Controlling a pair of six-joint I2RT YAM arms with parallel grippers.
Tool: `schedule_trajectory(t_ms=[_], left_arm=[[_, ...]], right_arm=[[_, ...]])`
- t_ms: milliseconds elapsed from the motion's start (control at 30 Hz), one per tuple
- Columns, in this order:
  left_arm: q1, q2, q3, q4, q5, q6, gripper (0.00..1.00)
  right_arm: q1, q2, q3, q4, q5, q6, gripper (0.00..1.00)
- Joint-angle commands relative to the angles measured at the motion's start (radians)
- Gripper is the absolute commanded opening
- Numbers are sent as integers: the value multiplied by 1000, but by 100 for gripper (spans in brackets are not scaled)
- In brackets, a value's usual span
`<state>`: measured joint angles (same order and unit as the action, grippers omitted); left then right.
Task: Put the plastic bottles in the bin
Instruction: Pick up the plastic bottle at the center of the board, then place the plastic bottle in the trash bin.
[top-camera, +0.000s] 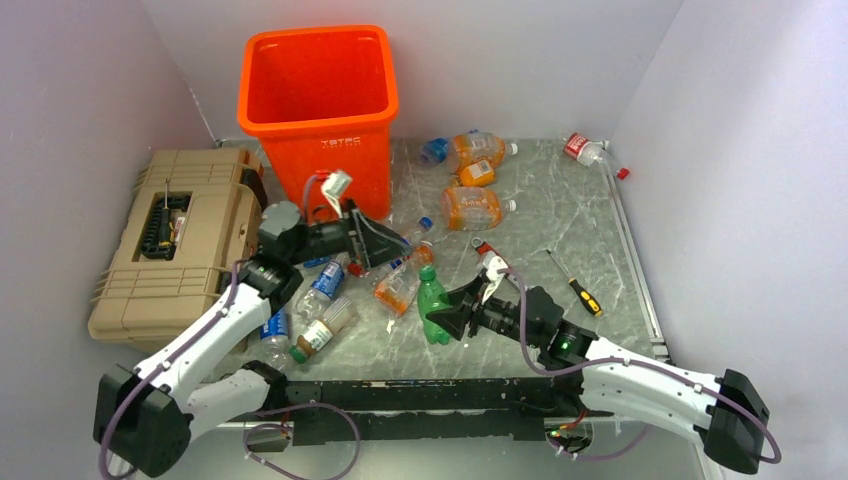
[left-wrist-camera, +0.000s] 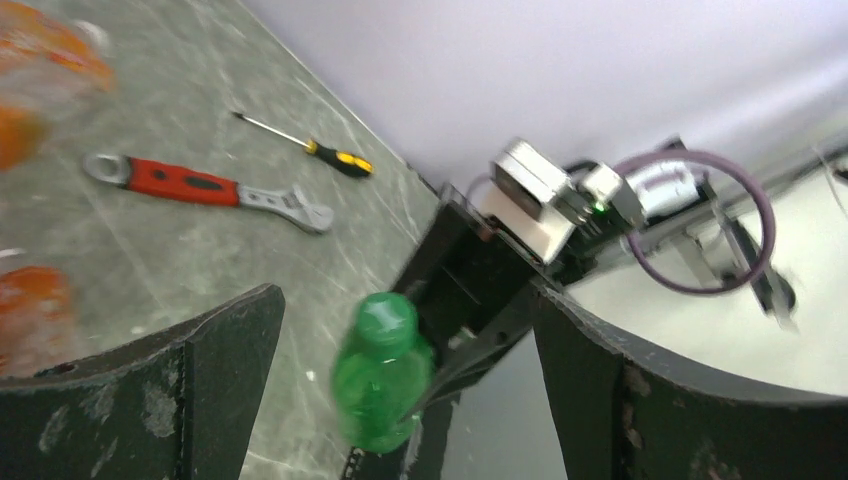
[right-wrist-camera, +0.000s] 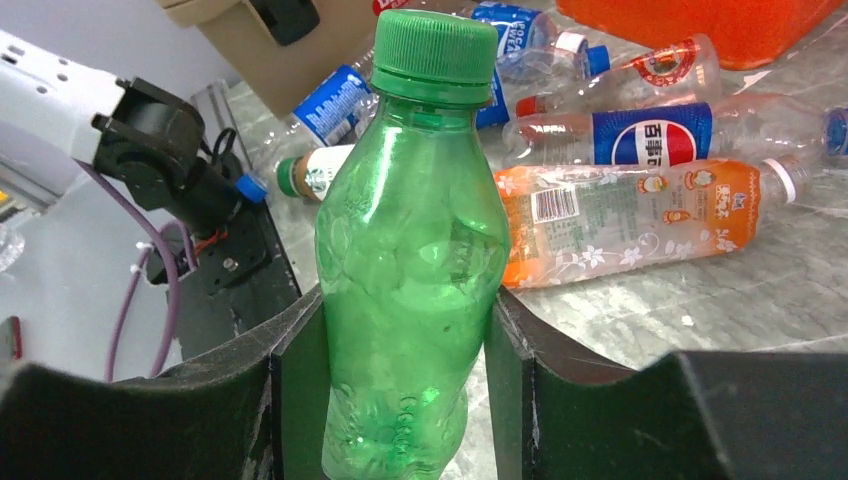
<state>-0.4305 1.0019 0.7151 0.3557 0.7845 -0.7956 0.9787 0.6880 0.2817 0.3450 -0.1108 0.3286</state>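
Clamping the green bottle (right-wrist-camera: 408, 250) mid-body in the right tool (right-wrist-camera: 405, 330), upright near the middle of the surface (top-camera: 545, 215); left tool (top-camera: 376, 240) spread wide, empty, just near of the orange bin (top-camera: 330, 150) at far left; hold it there for the left tool to take, release only once that grips it.

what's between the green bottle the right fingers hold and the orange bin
In the top view: the open left fingers, and nearer the green bottle, an orange bottle lying flat.
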Motion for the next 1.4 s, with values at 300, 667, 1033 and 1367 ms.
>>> schedule_trajectory(t_ms=[300,667,1033,1367], left_arm=[[-248,75,107,-172,-187,185,99],[-302,125,78,-109,-228,131,84],[-342,144,92,-93,-244,125,62],[-362,125,104,-108,-276,141,1]], right_arm=[[17,63,100,132,-9,-81,17],[18,38,84,151,62,-65,13],[20,65,82,180,67,-41,13],[23,64,87,153,65,-26,15]])
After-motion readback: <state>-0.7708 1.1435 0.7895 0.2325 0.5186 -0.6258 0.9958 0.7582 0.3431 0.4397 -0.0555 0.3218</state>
